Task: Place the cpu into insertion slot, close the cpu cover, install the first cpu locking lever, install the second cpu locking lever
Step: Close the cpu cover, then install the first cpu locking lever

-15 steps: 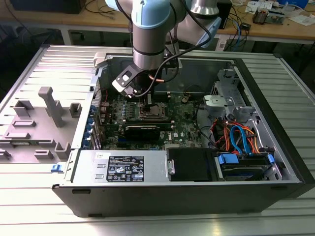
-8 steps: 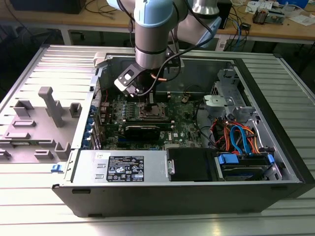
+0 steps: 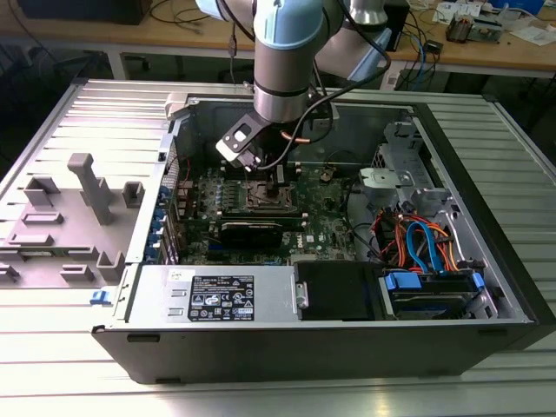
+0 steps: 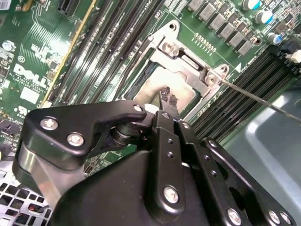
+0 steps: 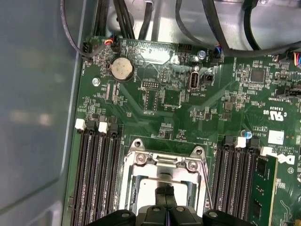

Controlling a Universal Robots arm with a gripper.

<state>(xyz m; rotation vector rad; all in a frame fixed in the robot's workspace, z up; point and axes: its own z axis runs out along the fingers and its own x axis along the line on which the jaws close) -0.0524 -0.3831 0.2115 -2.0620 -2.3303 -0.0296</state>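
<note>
Exterior view: black two-finger gripper [image 3: 280, 178] hangs at upper centre of frame inside open grey computer case [image 3: 486, 261], just above square silver-rimmed insertion slot [image 3: 265, 195] on green circuit board [image 3: 326, 217].

Second wrist view: fingertips [image 4: 164, 94] pinched together, nothing between. Dull silver square cpu [image 4: 153, 87] sits seated beneath. Thin silver-frame cpu cover [image 4: 186, 61] seems down, partly hidden. Slim wire locking lever [image 4: 254, 98] slants clear.

First wrist view: lever runs beside cover. Judged: first-lever step; calls for tips set squarely on that wire.

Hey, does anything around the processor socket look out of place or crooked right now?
One thing: a thin locking lever sticks out from the insertion slot across the memory slots, apparently unlatched. The cpu cover looks closed over the cpu.
</note>
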